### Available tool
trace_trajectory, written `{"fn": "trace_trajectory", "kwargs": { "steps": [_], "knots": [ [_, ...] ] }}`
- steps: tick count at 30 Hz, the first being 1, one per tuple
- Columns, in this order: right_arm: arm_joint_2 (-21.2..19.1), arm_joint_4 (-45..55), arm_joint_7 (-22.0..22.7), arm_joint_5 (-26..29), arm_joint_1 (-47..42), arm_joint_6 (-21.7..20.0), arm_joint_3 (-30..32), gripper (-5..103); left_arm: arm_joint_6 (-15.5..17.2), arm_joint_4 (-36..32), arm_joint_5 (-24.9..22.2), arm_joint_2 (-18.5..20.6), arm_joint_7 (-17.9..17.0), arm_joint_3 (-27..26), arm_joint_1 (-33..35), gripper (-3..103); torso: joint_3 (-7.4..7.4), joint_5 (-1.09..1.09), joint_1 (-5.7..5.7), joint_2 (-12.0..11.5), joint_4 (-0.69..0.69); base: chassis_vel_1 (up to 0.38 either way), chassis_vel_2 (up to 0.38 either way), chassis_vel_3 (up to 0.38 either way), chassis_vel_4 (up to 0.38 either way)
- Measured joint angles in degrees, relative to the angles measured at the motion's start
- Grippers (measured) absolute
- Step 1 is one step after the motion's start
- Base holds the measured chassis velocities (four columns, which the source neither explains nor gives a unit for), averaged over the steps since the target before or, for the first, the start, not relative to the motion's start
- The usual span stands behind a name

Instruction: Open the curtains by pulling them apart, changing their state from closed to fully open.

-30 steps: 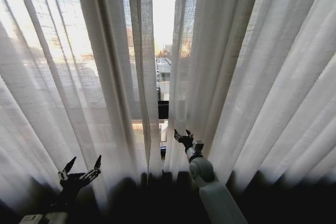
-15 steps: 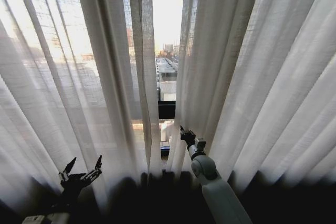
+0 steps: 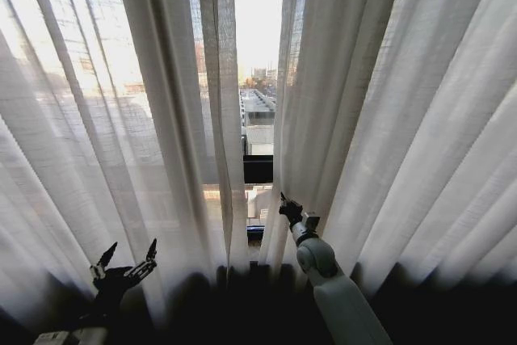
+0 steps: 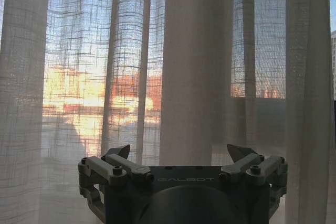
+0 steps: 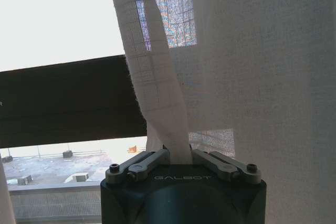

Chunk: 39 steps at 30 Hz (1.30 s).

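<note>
Two sheer off-white curtains are seen hanging across the whole head view, the left panel (image 3: 105, 135) filling the left half of the frame and the right panel (image 3: 404, 143) the right half, with a narrow gap left between them at the upper centre. Through that gap a pale sky, distant rooftops and a dark window frame bar (image 3: 257, 169) are shown, the bar lying across the gap at mid-height. The inner edge of the right panel is drawn slightly toward the right at the lower centre of the frame, where the right hand (image 3: 288, 207) is raised on its white arm and is clenched on that edge. In the right wrist view the fabric (image 5: 157, 87) is seen gathered into a tight fold and pinched between the closed fingers (image 5: 140, 163) of the right hand (image 5: 178, 157), with the dark bar (image 5: 63, 100) crossing the left of the frame behind it. The left hand (image 3: 123, 266) is held low at the lower left of the head view, spread wide and grasping nothing, just in front of the left panel. In the left wrist view its fingertips (image 4: 118, 150) are shown well apart, with the pleated fabric (image 4: 189, 66) hanging beyond them.
</note>
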Motion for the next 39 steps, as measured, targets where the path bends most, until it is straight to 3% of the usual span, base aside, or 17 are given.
{"fn": "trace_trajectory", "kwargs": {
  "steps": [16,39],
  "knots": [
    [0.26,0.18,0.22,0.42,0.28,-0.07,0.63,0,-0.48,-0.52,0.00,-0.38,0.02,-0.24,0.77,100,0.00,0.00,0.00,0.00,0.00,-0.105,-0.150,0.109,0.150],
    [0.39,0.33,0.18,0.97,-0.22,0.34,2.73,0,-1.29,-1.47,1.10,-1.87,0.20,0.24,1.45,100,0.00,0.00,0.00,0.00,0.00,-0.339,-0.345,0.325,0.348]
  ]
}}
